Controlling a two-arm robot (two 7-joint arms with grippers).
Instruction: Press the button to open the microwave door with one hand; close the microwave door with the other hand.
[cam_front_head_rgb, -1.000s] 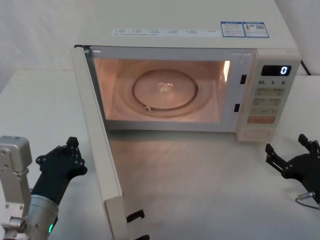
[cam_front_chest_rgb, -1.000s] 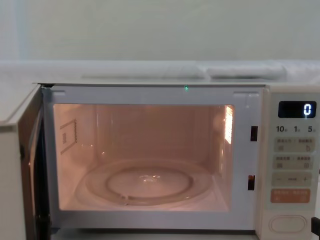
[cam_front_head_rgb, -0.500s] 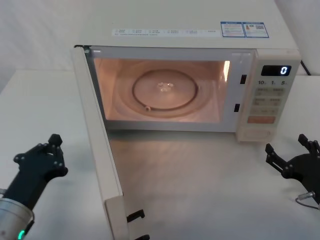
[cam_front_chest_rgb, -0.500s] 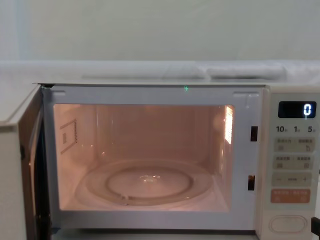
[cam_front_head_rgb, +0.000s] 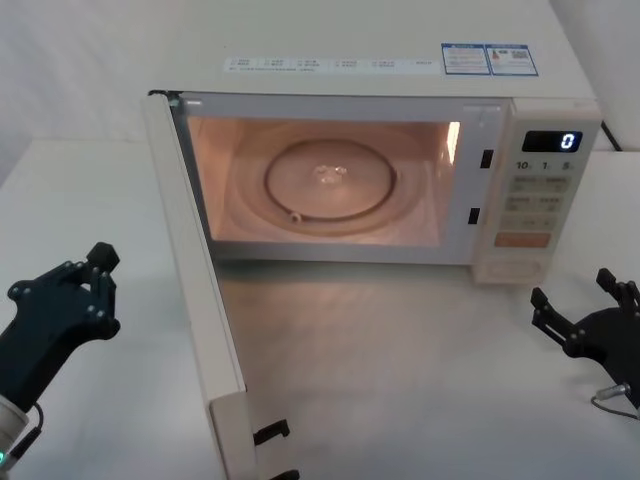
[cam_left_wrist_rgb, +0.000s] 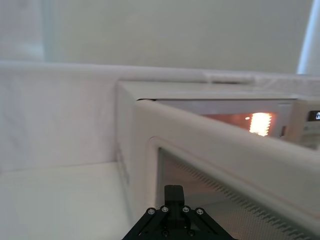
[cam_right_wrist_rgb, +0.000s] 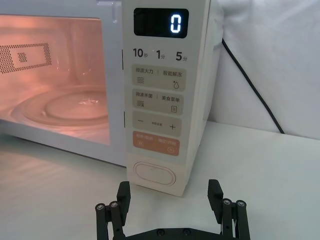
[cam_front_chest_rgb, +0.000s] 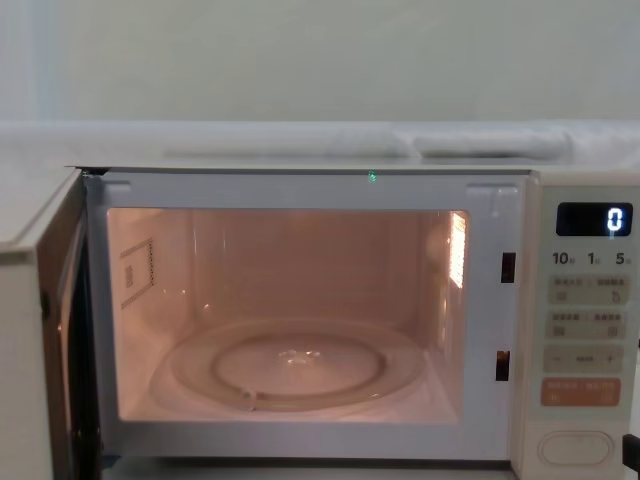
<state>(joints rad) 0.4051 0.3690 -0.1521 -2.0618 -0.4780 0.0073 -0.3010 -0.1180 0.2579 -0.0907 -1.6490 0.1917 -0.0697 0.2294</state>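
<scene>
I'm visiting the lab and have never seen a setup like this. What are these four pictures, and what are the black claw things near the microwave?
They show one moment from four cameras on a two-armed robot: one on its head looking down, one on its chest looking straight into the oven, and one on each wrist. The black claws are its pincers. The left pincer hangs outside the wide-open microwave door, not touching it. The right pincer, fingers spread and holding nothing, sits low before the control panel, just short of the button. Inside the lit oven lies a glass turntable; the display reads 0. All of it stands on a white table.
</scene>
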